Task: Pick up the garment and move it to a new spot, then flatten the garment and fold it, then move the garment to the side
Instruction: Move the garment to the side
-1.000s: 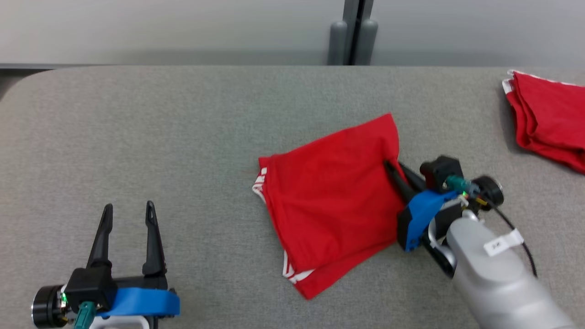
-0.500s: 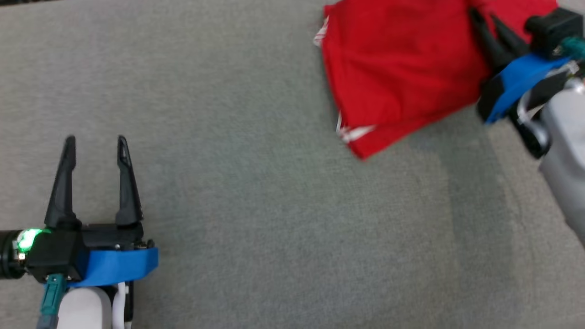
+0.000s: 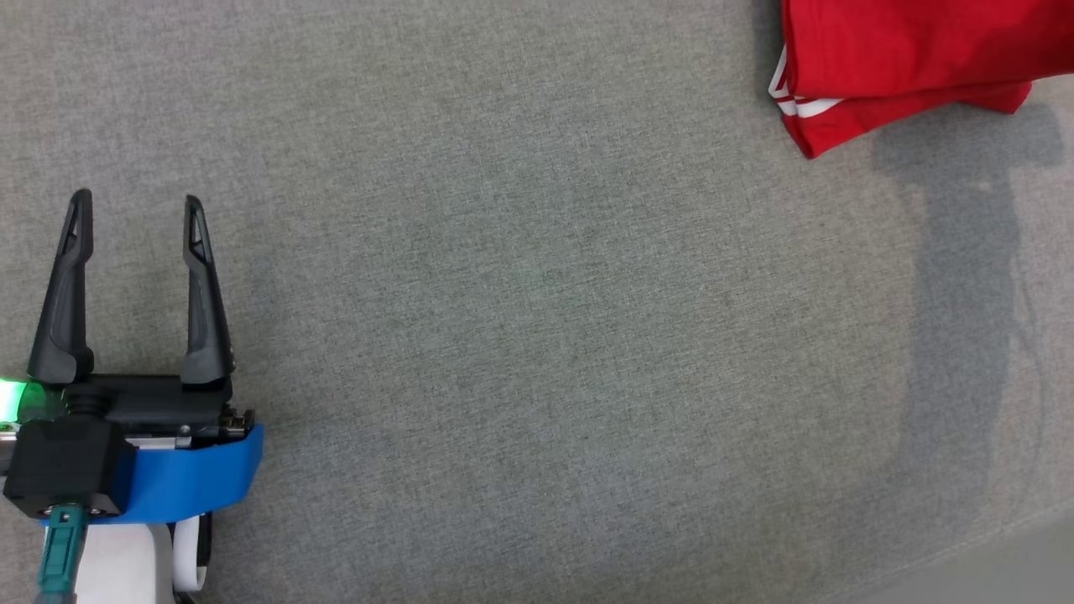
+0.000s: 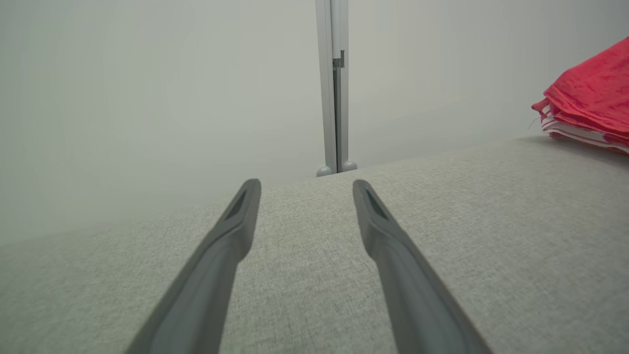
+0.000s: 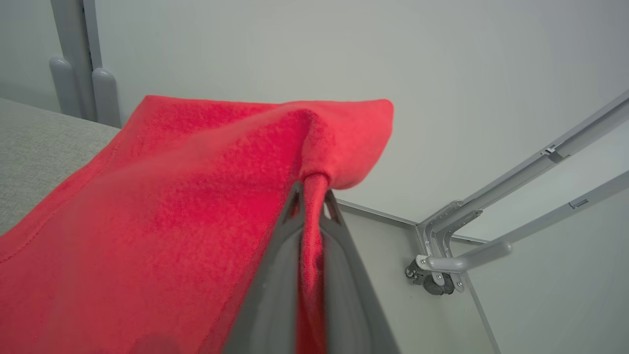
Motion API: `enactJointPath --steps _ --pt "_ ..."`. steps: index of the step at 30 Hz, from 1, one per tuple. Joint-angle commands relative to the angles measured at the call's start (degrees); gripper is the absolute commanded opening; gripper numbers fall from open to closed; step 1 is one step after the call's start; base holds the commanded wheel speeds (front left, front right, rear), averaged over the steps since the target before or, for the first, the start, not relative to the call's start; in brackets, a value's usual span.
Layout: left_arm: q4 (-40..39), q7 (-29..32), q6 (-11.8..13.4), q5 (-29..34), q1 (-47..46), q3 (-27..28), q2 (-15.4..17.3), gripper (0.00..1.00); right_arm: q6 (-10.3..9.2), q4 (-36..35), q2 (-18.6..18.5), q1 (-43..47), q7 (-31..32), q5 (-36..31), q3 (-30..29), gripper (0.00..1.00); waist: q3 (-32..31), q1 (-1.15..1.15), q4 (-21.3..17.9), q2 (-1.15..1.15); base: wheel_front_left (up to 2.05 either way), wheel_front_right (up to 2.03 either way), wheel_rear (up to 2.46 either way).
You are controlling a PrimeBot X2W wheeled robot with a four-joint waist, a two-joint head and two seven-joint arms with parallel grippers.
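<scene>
The red garment [image 3: 889, 50] with white trim lies folded at the top right of the head view, its lower corner hanging over the grey table [image 3: 520, 335]. In the right wrist view my right gripper [image 5: 312, 191] is shut on a bunched edge of the garment [image 5: 172, 196], and the cloth drapes down to the left from the fingertips. My left gripper [image 3: 134, 201] rests low over the table at the lower left, open with nothing between its fingers. The left wrist view shows the same open gripper [image 4: 304, 184] and the garment [image 4: 589, 98] off to the right.
An arm's shadow [image 3: 965, 294] falls on the table below the garment. The table's near edge [image 3: 1007, 545] runs across the lower right corner. A grey post [image 4: 332, 98] stands behind the table against the pale wall. Metal frame bars [image 5: 491, 236] lie beyond the right gripper.
The head camera has swung down and right, so the whole picture shifted. The garment, held by the right gripper, now sits farther right of the left gripper. The left gripper stayed open.
</scene>
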Motion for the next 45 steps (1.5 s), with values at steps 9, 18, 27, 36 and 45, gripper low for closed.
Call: enactJointPath --steps 9,18,27,36,45 --pt "0.19 -0.13 1.00 -0.48 -1.03 -1.19 0.89 1.00 0.01 12.08 0.88 -5.74 -0.59 -3.26 0.13 1.00 0.12 -0.01 2.06 -0.02 0.00 0.00 0.00" --pt "2.93 -0.13 2.06 -2.40 0.11 -1.76 -0.24 1.00 0.02 12.16 1.98 -5.08 -3.96 -9.04 -3.27 1.00 -4.76 -0.01 4.35 -0.02 0.00 0.00 0.00" --pt "6.70 -0.13 2.85 -4.78 5.59 -0.37 -2.05 1.00 0.02 -9.16 9.15 12.47 -3.94 -12.96 -13.22 1.00 -14.21 -0.01 8.44 -0.02 0.00 0.00 0.00" --pt "10.89 -0.14 2.24 -6.76 11.09 1.73 -3.85 1.00 0.02 -22.15 19.11 33.62 -3.90 -13.90 -18.83 1.00 -22.16 -0.01 13.05 -0.02 0.00 0.00 0.00" --pt "15.07 -0.13 1.00 -7.49 15.23 3.23 -5.61 1.00 0.02 -30.42 25.63 53.89 -3.90 -14.59 -24.95 1.00 -29.75 -0.01 16.73 -0.02 0.00 0.00 0.00"
